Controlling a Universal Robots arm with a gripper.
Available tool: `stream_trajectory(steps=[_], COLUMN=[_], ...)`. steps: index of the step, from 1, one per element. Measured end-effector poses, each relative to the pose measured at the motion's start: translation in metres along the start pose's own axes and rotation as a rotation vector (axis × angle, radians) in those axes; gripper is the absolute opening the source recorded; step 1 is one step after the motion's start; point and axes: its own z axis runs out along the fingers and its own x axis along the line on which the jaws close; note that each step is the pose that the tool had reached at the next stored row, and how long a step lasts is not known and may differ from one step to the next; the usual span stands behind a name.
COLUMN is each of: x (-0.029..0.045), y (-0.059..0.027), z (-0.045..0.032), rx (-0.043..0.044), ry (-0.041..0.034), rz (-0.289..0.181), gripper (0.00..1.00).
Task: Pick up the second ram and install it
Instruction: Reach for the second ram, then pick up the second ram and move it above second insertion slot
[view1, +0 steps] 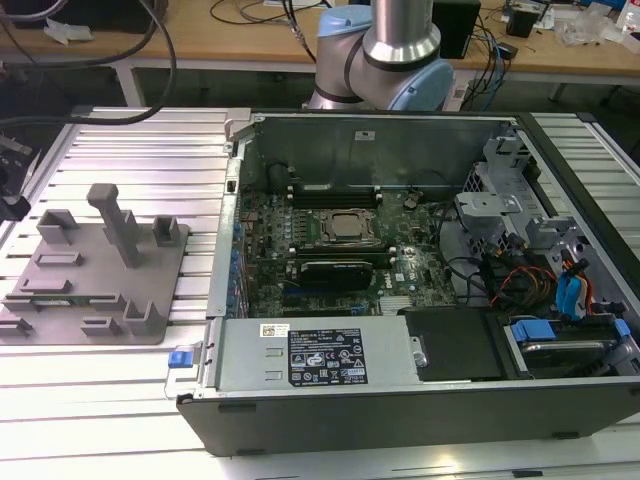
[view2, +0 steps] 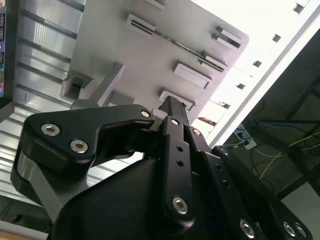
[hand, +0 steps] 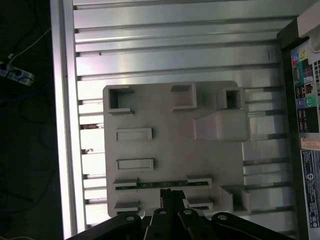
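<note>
The gripper (hand: 171, 194) hung clenched on nothing over the gray holder tray (hand: 165, 145), and most of its body was cut off in the exterior view. The second ram (hand: 145, 185) lay in a slot of that tray, well below the gripper's tips. It showed as a thin dark strip, its chips too small to make out. The computer case (view1: 400, 300) stood open, well apart.
</note>
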Motion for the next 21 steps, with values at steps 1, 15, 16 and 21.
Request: stream_trajectory(steps=[1,15,16,21], x=[0.0002,0.0001,0.0002,0.0002], y=[-0.0006,-0.0011,-0.0011,-0.0011], z=[0.0014,0.0035,0.0035,0.0035], rx=[0.0001,0.0002,0.0001,-0.0014], ry=[0.0011,0.0019,0.0019,0.0049], rz=[0.000,0.000,0.000,-0.067], gripper=[0.08,0.08,0.08,0.08])
